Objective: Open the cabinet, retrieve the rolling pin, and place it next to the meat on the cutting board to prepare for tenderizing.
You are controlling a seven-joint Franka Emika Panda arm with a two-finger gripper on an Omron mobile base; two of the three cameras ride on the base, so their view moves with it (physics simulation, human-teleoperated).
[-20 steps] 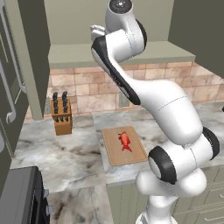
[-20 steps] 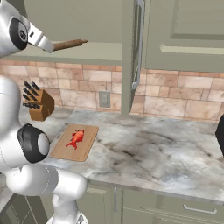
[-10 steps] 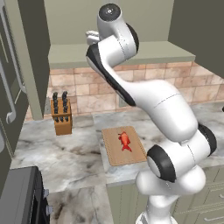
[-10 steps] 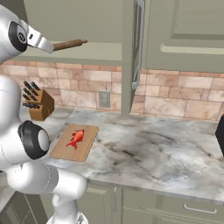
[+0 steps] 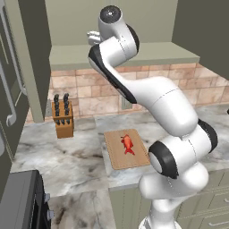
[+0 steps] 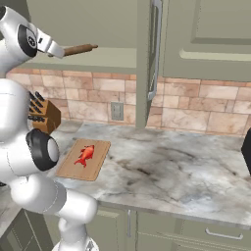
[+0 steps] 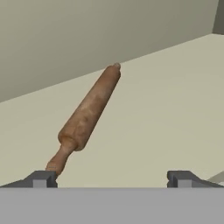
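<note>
The cabinet (image 6: 93, 22) stands open, one door (image 6: 146, 63) swung out edge-on. On its pale green shelf lies the brown wooden rolling pin (image 7: 89, 111), seen from the side as rolling pin (image 6: 78, 49). My gripper (image 7: 111, 179) is open just short of it. The pin's near handle ends beside the left fingertip (image 7: 41, 178) and nothing sits between the jaws. My gripper (image 6: 60, 52) is up at shelf height. Below on the counter, the red-orange meat (image 5: 128, 144) rests on the tan cutting board (image 5: 117, 156); the meat (image 6: 84, 155) and board (image 6: 73, 169) lie left of centre.
A knife block (image 5: 62, 120) stands against the tiled wall left of the board. A dark tall unit (image 5: 9, 89) flanks the counter's left end. A marble counter (image 6: 166, 171) stretches to the right, with a wall socket (image 6: 116, 111) above it.
The upper arm has swung a little to the left, carrying the hand closer to the rolling pin on the shelf. The jaws stay open; pin, board and meat have not moved.
</note>
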